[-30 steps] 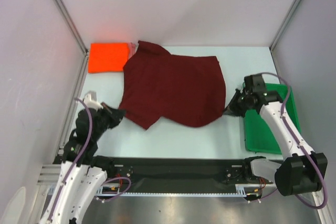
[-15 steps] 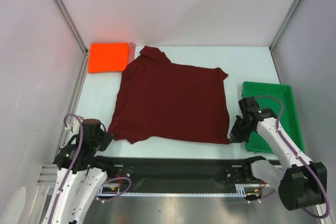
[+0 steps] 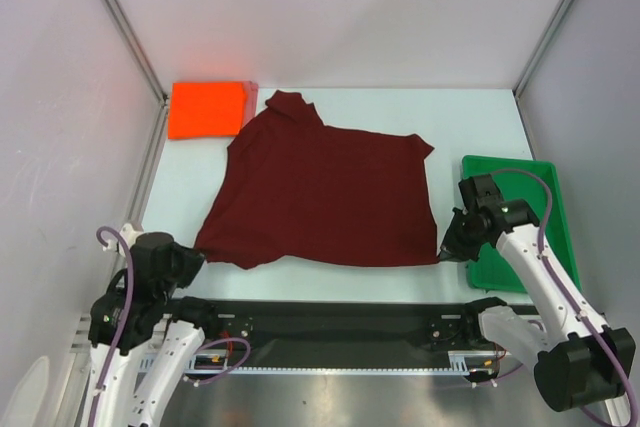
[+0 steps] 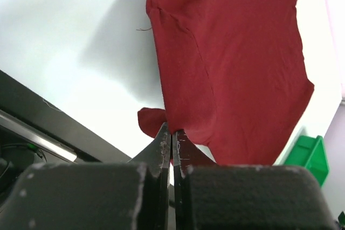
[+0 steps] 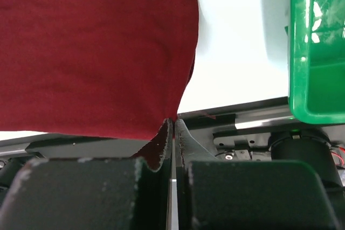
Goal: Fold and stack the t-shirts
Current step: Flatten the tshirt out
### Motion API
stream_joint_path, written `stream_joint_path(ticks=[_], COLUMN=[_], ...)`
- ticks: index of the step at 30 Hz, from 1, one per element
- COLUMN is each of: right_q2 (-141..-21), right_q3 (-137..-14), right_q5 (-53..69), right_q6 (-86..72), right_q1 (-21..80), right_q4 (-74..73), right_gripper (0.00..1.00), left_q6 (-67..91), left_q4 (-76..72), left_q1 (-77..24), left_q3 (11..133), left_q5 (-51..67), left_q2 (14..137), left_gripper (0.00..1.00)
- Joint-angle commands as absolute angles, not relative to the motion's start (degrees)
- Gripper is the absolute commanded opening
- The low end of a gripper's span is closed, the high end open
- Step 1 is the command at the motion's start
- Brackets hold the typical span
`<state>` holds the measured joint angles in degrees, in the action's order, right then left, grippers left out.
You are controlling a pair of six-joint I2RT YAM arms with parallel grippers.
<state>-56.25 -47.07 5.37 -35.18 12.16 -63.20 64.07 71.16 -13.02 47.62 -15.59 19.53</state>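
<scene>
**Maroon t-shirt (image 3: 320, 192) spread wide on desk (image 3: 470, 117)**

Its near corners are pinched in my closed left end effector (image 3: 197, 256) and right end effector (image 3: 443, 252). Folded orange-red t-shirt (image 3: 207, 109) sits far left; green tray (image 3: 545, 172) hems the right.

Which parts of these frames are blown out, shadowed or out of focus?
Top external: the folded orange-red shirt is oversaturated, so its folds are lost. Left wrist: the maroon shirt throws a soft shadow on the white table, and the left end effector is blurred in the foreground. Right wrist: there are bright glare patches on the green tray.
</scene>
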Motion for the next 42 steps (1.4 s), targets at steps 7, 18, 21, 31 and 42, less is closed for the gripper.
stream_joint_path(ticks=[7,18,21,31,42], right_q2=[-53.7,-56.78,-56.87,-63.89,-56.27], right_q3=[-49.66,-48.43,-49.56,-55.38,-47.82], right_q5=[5.53,8.08,8.61,10.11,11.16], right_q6=[-35.95,-33.84,-33.57,-31.99,-33.83], right_q1=[12.39,12.22,12.3,11.51,14.41], right_q4=[-68.91,-67.06,-66.45,-63.46,-67.84], right_gripper=[0.0,0.0,0.0,0.0,0.0], left_q6=[63.37,64.17,60.48,53.52,60.64], left_q4=[77.42,81.14,76.92,65.57,76.28], left_q1=[-13.18,-13.18,-13.18,-13.18,-13.18], left_q3=[53.69,52.74,51.42,50.98,54.14], left_q5=[-20.47,-20.84,-18.2,-16.08,-22.49], left_q2=[13.54,13.01,13.71,19.33,16.7], left_gripper=[0.0,0.0,0.0,0.0,0.0])
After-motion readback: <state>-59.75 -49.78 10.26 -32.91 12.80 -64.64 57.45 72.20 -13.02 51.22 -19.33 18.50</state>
